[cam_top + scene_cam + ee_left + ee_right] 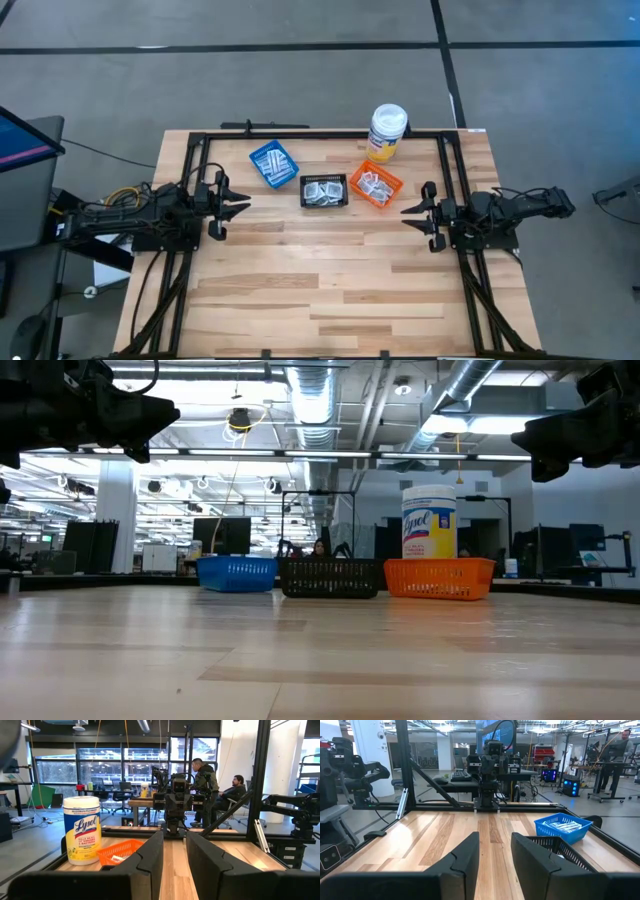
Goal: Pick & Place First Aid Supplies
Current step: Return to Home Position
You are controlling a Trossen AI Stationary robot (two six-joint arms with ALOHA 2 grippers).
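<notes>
We see a pale wooden counter [330, 280] made of long planks, lighter and darker strips side by side. A black metal frame [320, 134] runs along its far edge and down both sides. Toward the far edge three small baskets stand in a row: a blue basket [273, 164] on the left, turned at an angle, a black basket [324, 191] in the middle, and an orange basket [376, 185] on the right. Just behind the orange one a tall white bottle [387, 133] with a yellow label stands upright.

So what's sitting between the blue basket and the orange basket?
The black basket, with white packets in it, stands between the blue basket and the orange basket; both the high and low views show it.
</notes>
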